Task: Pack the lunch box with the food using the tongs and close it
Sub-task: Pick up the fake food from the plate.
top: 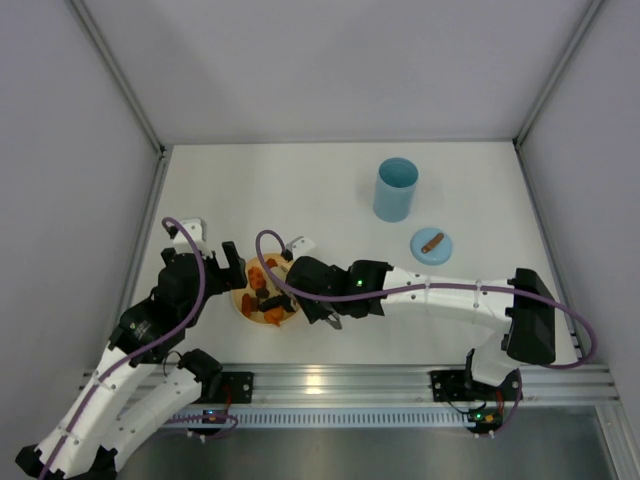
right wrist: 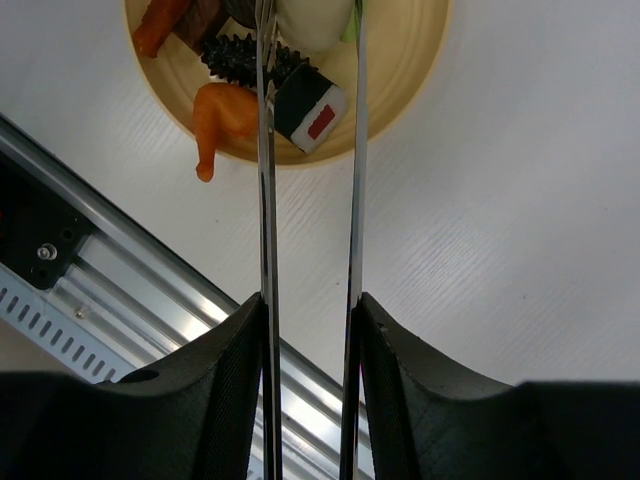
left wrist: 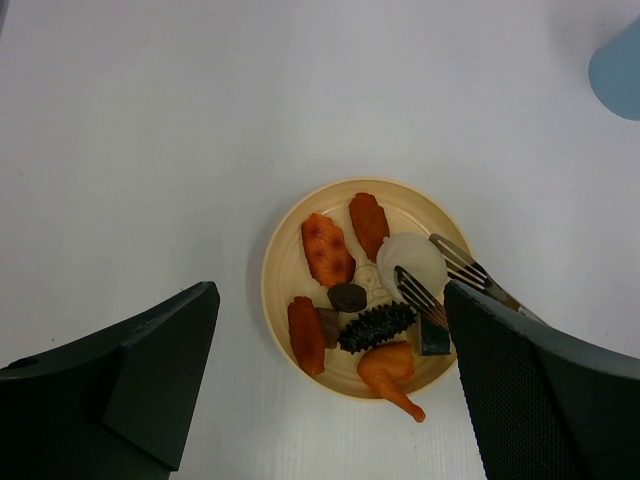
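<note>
Though crowded by other food, white piece between tongs in clenched right end effector; left end effector released.

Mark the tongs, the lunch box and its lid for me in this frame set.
tongs (right wrist: 266, 180): right wrist view, on one slim metal arm.
lunch box (top: 393, 203): top external view, on its blue outer wall.
lid (top: 432, 245): top external view, on its brown handle.

Light blue cup and lid with a brown handle; cream-yellow plate; orange, brown, white and spiky black food; silver tongs; white worktop.
</note>
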